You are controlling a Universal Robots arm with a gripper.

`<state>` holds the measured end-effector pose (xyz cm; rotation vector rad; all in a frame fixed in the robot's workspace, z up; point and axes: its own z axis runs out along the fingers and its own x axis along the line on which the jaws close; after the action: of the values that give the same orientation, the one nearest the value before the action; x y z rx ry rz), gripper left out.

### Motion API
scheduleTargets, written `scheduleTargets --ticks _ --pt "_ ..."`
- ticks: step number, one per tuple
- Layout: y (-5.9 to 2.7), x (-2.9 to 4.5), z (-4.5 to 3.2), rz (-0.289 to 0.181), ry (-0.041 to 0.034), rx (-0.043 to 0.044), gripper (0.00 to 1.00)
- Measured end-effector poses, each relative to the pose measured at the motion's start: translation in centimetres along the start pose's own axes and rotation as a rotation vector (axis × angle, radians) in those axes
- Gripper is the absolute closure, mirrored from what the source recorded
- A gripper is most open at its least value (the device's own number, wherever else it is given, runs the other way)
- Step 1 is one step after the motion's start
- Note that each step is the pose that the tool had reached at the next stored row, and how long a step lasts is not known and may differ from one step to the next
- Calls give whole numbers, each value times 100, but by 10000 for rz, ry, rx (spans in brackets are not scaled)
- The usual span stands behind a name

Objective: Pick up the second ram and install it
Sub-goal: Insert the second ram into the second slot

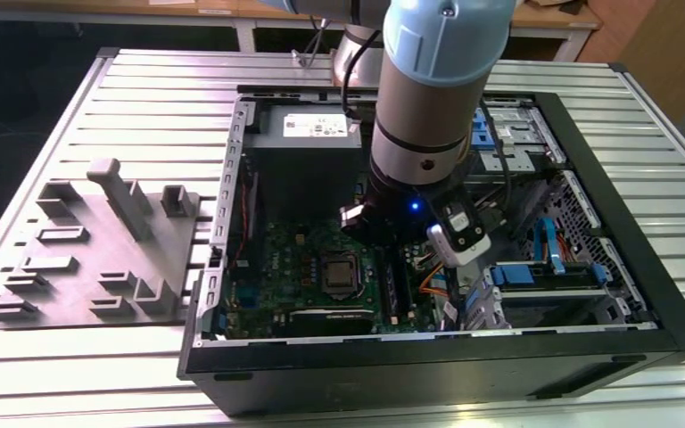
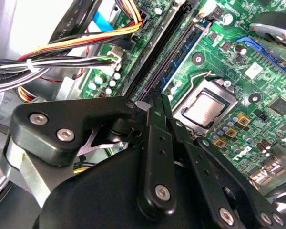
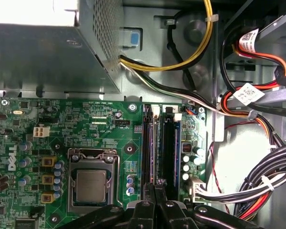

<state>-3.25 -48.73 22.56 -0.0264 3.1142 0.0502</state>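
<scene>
Exterior view: open computer case [image 1: 438,366] flat on the slatted metal desk [image 1: 140,80], inside facing up. Robot arm [image 1: 432,107] reaching down into the case from the far side, wrist above the green motherboard [image 1: 277,259]. Grey power supply [image 1: 301,178] in the far part of the case, at the exterior view's left of the arm. Processor socket [image 1: 340,272] on the board, just at the exterior view's left of the wrist. Grey parts holder [image 1: 93,259] on the desk beside the case, at the exterior view's left, well apart from the arm.

First wrist view: pincer [image 3: 157,185] low over the motherboard, over the middle part of the two long black memory slots [image 3: 171,143], side by side, just beside the processor socket. Pincer narrow: fingers drawn together to a thin gap, closed on the edge of the second ram [image 3: 150,143]. Second ram: thin dark stick standing on edge, in line with the slot nearer the socket, running away from the fingertips along that slot. Depth of seating in the slot: cannot tell.

Second wrist view: black fingers [image 2: 155,143] side by side, nearly touching, tips right at the slot. Bundle of coloured cables [image 2: 86,43] beside the slots, on the side away from the socket, clear of the pincer. Power supply beyond one end of the slots in the first wrist view.
</scene>
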Motion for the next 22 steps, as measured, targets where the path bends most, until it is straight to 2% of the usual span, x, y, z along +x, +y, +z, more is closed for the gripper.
scheduleTargets --ticks 22 --pt "-16 2 5 16 0 2 89"
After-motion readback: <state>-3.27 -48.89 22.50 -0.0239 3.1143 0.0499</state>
